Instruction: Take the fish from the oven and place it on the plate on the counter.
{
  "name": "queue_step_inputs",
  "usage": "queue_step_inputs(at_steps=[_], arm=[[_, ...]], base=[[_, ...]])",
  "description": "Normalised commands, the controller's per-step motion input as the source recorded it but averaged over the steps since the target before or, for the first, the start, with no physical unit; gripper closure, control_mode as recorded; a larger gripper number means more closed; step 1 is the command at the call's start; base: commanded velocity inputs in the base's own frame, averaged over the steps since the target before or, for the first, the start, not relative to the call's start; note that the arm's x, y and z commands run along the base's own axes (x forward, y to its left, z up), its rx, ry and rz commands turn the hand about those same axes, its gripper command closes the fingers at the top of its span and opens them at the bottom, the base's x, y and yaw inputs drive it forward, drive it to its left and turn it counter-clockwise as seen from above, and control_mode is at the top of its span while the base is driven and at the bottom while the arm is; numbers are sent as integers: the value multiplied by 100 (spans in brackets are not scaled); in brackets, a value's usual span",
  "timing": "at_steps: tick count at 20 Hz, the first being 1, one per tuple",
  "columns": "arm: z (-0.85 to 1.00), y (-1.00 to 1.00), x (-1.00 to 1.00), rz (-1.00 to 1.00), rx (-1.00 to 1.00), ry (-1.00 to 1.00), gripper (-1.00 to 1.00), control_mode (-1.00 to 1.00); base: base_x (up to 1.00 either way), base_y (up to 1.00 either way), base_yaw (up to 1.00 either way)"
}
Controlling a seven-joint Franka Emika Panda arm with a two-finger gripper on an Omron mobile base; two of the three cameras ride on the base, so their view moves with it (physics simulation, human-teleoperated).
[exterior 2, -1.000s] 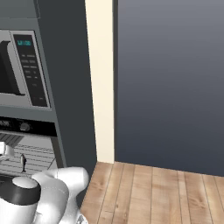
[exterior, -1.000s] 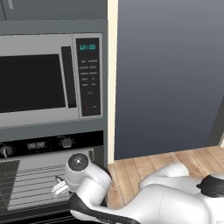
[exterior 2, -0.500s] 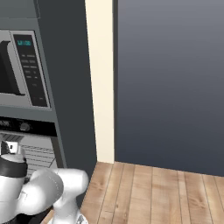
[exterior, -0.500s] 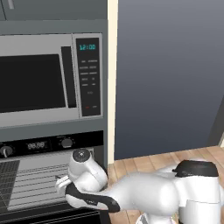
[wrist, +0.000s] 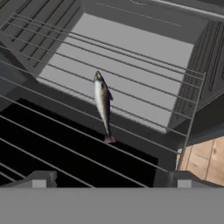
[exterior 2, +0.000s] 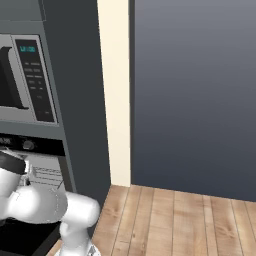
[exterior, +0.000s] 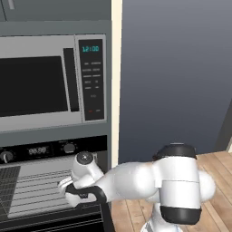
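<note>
Fingers: I read the gripper [wrist: 109,180] as spread wide, both dark tips [wrist: 40,179] apart at the near edge of the hand view, nothing between them.
Fish: the fish [wrist: 103,105] lies on the wire rack [wrist: 131,109] just ahead of the tips, untouched, tail toward me, head pointing deeper into the oven.
Oven: the oven [exterior: 41,190] stands open; I see its grey interior, ribbed side walls and thin rack wires, with the dark door glass below the fish.
Arm: in the left base view the hand [exterior: 79,181] sits at the oven mouth, under the knob and small display.
Above the oven: a silver microwave [exterior: 50,81] with dark window and keypad.
Beside the oven: a cream upright strip [exterior 2: 115,95], then a broad dark blue-grey wall [exterior 2: 195,90].
Floor: pale wooden planks [exterior 2: 170,220] run out from the oven's right side.
</note>
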Motion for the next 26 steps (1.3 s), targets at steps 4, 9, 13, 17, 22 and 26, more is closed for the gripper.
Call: queue_step_inputs(at_steps=[4,9,13,17,22,26], arm=[[-58,25,3,-1,0,-5,-100,-100],[-44,26,20,-3,0,-6,-100,-100],[-4,31,45,-6,0,-3,-100,-100],[0,31,54,-6,4,0,-100,-100],[-2,22,16,-1,1,2,-100,-100],[-2,26,8,0,0,1,-100,-100]], base=[[0,0,0],[0,0,0],[0,0,0],[0,0,0],[0,0,0],[0,0,0]])
